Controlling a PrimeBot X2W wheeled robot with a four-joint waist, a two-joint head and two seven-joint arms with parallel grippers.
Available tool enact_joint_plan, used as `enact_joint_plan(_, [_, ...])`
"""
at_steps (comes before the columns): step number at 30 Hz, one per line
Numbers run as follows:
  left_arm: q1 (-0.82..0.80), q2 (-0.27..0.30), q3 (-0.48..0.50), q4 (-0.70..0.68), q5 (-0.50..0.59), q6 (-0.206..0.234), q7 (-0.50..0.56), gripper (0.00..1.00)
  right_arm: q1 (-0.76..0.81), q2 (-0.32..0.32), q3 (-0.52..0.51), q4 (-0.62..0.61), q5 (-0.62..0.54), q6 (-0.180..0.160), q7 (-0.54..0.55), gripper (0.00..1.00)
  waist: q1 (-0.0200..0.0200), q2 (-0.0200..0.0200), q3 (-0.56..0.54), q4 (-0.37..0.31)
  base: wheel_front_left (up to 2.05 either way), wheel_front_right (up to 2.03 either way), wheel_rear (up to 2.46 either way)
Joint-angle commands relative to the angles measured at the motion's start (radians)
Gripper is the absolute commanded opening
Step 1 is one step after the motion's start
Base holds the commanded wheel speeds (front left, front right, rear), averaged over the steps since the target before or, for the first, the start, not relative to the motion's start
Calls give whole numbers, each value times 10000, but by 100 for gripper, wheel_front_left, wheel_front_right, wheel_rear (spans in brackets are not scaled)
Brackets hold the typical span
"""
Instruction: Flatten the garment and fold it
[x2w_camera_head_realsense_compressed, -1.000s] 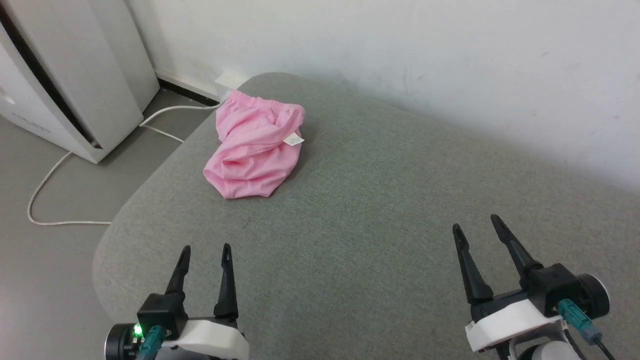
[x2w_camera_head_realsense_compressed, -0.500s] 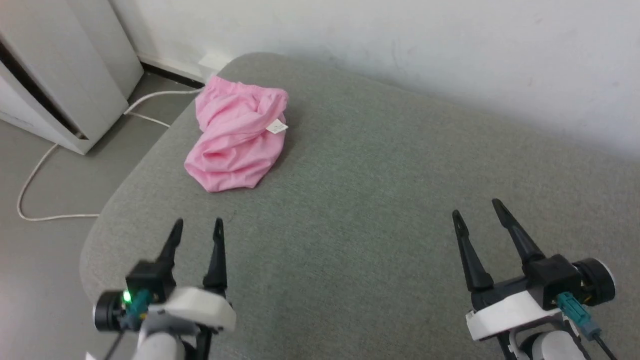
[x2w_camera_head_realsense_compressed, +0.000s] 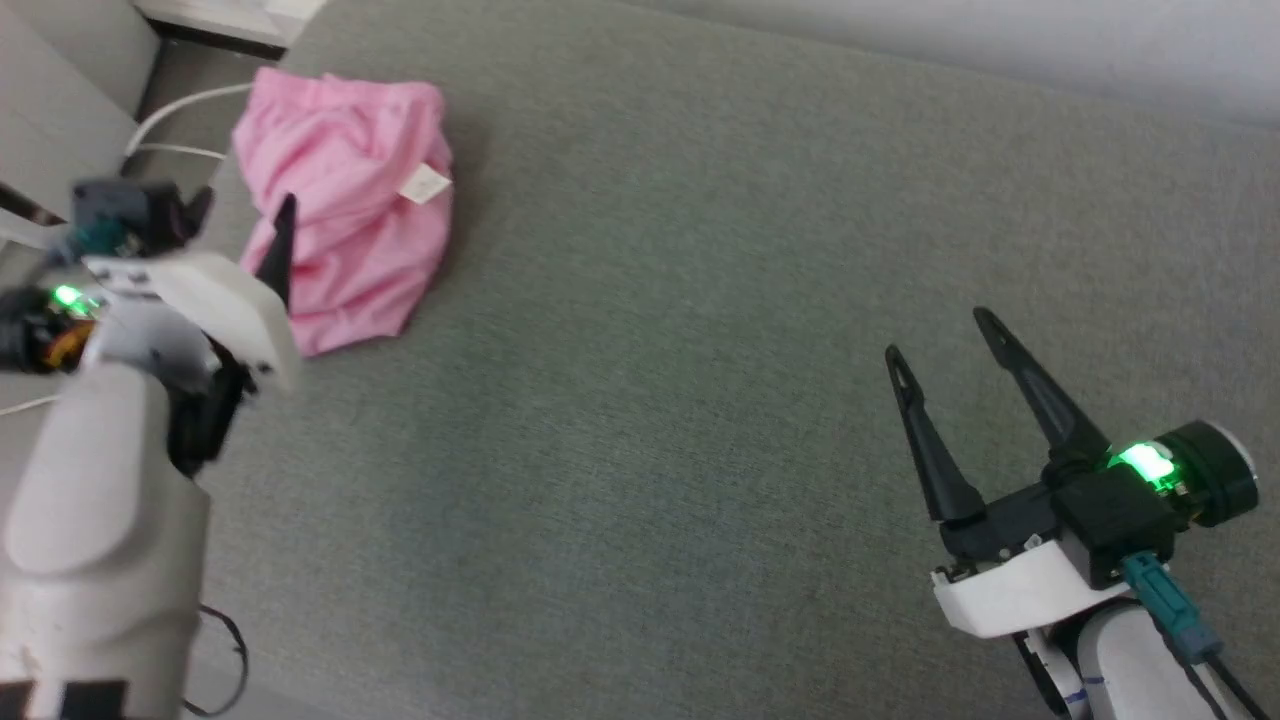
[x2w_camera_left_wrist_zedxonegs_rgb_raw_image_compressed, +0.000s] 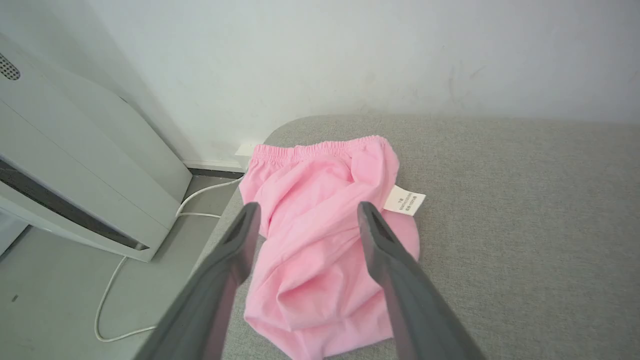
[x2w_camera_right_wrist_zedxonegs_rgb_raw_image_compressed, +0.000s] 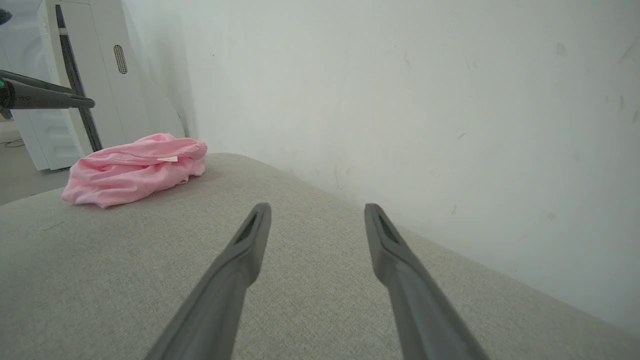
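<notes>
The garment (x2w_camera_head_realsense_compressed: 350, 230), pink shorts, lies crumpled near the far left corner of the grey padded surface (x2w_camera_head_realsense_compressed: 650, 350); its gathered waistband (x2w_camera_left_wrist_zedxonegs_rgb_raw_image_compressed: 320, 149) faces the wall and a white label (x2w_camera_head_realsense_compressed: 424, 184) sticks out on its right. My left gripper (x2w_camera_head_realsense_compressed: 240, 220) hovers open just short of the garment's near left side; in the left wrist view the gripper (x2w_camera_left_wrist_zedxonegs_rgb_raw_image_compressed: 307, 207) frames the garment (x2w_camera_left_wrist_zedxonegs_rgb_raw_image_compressed: 320, 240) without touching it. My right gripper (x2w_camera_head_realsense_compressed: 938, 335) stands open over bare padding at the lower right, far from the garment (x2w_camera_right_wrist_zedxonegs_rgb_raw_image_compressed: 132, 170), with nothing between the jaws of the gripper (x2w_camera_right_wrist_zedxonegs_rgb_raw_image_compressed: 317, 207).
A white wall (x2w_camera_right_wrist_zedxonegs_rgb_raw_image_compressed: 400, 100) runs along the far edge of the padded surface. Left of the surface stands a white appliance (x2w_camera_left_wrist_zedxonegs_rgb_raw_image_compressed: 75, 175), with a white cable (x2w_camera_left_wrist_zedxonegs_rgb_raw_image_compressed: 115, 310) looping on the grey floor. The surface's rounded left edge (x2w_camera_left_wrist_zedxonegs_rgb_raw_image_compressed: 220, 235) drops off beside the garment.
The head camera has tilted down and shifted. My left arm has reached forward to the garment's near left side. The right gripper has stayed about where it was, open.
</notes>
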Motion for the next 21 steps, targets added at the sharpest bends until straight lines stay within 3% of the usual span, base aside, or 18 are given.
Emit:
enact_joint_plan(1, [-355, 184, -52, 252, -122, -77, 295, 100, -180, -77, -9, -134, -7, -11, 43, 100, -3, 0, 1244, -992, 0, 0, 0])
enact_joint_plan(11, [-2460, 2065, -857, 1617, -3066, -215, 5156, 100, -538, -240, 65, -546, 30, -11, 163, 100, -3, 0, 2394, -1948, 0, 0, 0])
enact_joint_plan(15, [-2765, 2542, -990, 1894, -3941, -216, 6277, 100, -671, -201, 1, -568, 16, -11, 53, 100, -3, 0, 2701, -2193, 0, 0, 0])
enact_joint_plan(21, [-2523, 2840, -1359, 2260, -4497, -217, 6861, 100, -748, -142, -125, -457, -29, -11, -71, 100, -3, 0, 2898, -2369, 0, 0, 0])
